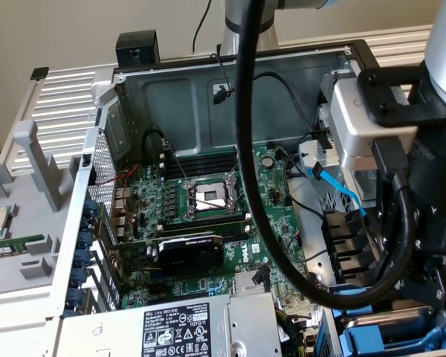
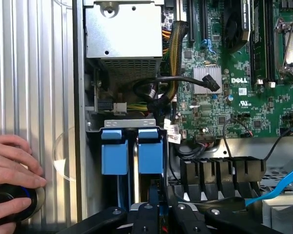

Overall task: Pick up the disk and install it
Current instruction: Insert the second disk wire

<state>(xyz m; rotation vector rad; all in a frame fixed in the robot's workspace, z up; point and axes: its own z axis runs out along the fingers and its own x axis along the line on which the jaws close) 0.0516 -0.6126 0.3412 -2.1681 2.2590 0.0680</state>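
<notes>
The disk shows as a silver slab in a blue plastic frame, low in the drive bay at the exterior view's lower right. My gripper hangs directly over it. In the wrist view my gripper has its black fingers close together on a thin dark, blue-edged piece, the disk seen edge-on. It sits in the slot below two blue caddy tabs. The disk's label is hidden.
The open case holds the green motherboard, a bare processor socket and the grey power supply. A thick black cable loops across the case. A hand rests on a black round object outside the case wall.
</notes>
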